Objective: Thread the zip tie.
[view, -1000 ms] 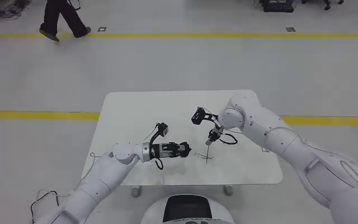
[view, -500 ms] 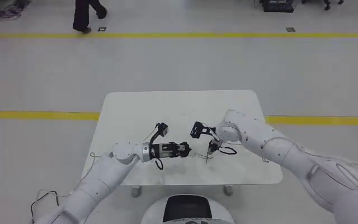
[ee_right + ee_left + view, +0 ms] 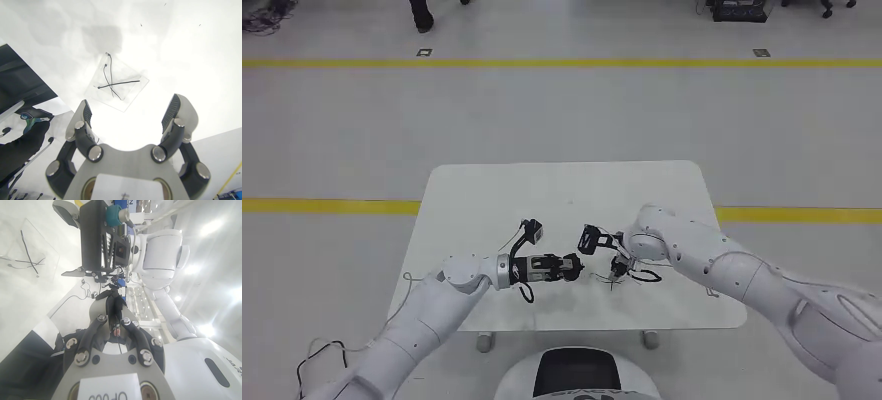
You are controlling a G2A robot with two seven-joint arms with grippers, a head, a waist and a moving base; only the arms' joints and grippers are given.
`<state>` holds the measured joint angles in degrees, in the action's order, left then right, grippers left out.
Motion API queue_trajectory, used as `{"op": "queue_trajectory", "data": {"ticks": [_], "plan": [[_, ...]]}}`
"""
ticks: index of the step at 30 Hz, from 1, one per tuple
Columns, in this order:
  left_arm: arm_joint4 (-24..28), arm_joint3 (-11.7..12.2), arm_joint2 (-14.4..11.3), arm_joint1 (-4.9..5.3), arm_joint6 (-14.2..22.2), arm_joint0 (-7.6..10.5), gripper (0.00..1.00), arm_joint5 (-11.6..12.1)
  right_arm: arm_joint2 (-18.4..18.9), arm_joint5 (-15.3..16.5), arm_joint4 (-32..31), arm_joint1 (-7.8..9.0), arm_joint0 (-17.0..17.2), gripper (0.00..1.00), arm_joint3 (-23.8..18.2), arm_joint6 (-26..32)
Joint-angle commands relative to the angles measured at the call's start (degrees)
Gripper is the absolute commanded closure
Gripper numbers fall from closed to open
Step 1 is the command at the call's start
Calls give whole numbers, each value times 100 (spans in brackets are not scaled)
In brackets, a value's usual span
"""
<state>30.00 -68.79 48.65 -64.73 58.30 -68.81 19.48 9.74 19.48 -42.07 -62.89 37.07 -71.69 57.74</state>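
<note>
We judge the threading barely begun. Our left claw (image 3: 113, 298) is pinched shut on what looks like a thin black zip tie (image 3: 118, 344), held over the near middle of the tabletop (image 3: 542, 200). Our right claw (image 3: 130, 104) gapes wide and empty just right of it, above a clear tray (image 3: 136, 91) holding three loose ties (image 3: 108, 83). No loop shows; feeding tail through head remains.

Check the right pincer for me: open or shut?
Open. In the right wrist view the right pincer has its ribbed pads spread wide with nothing between them, facing the zip ties in the clear tray.
</note>
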Motion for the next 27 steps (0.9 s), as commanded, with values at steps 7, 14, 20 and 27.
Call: {"op": "queue_trajectory", "data": {"ticks": [7,14,20,27], "plan": [[0,0,0,0,0,0,100,0,113,0,-184,26,140,0,-63,-230],[0,0,0,0,0,0,100,0,131,0,-234,67,206,37,-185,-247],[0,0,0,0,0,0,100,0,96,0,-118,99,206,53,-115,-388],[0,0,0,0,0,0,100,0,0,0,64,69,173,61,23,-532]]}}
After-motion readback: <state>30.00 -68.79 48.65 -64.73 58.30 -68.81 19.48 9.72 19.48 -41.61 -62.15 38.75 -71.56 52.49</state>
